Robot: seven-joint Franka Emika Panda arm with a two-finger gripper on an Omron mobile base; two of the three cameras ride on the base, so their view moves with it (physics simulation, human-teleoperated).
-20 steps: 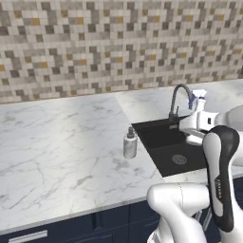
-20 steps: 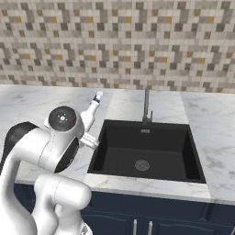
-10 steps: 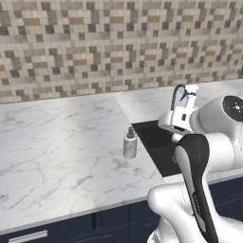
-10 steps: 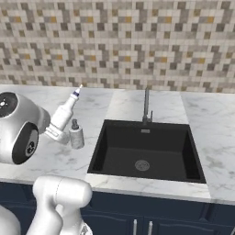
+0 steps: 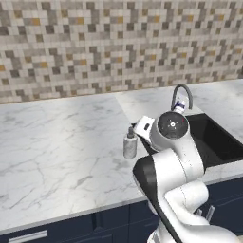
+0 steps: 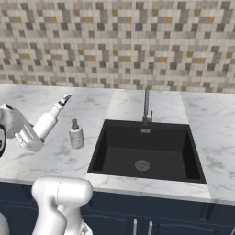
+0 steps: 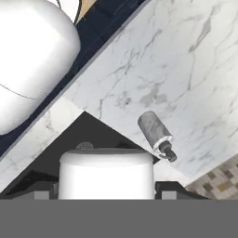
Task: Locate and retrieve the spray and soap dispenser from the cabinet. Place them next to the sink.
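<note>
The spray is clamped tilted in the gripper, nozzle pointing up toward the tiled wall, above the marble counter. Just beyond it the soap dispenser stands upright on the counter, beside the left rim of the sink.

Left half of the right base view: I see the bench as open marble from the wall tiles down to its front edge. One obstacle stands there, the soap dispenser, upright just beside the left rim of the sink. The spray hangs tilted in the tool, left of the dispenser and apart from it. The faucet rises at the basin's back rim, centre frame.
</note>
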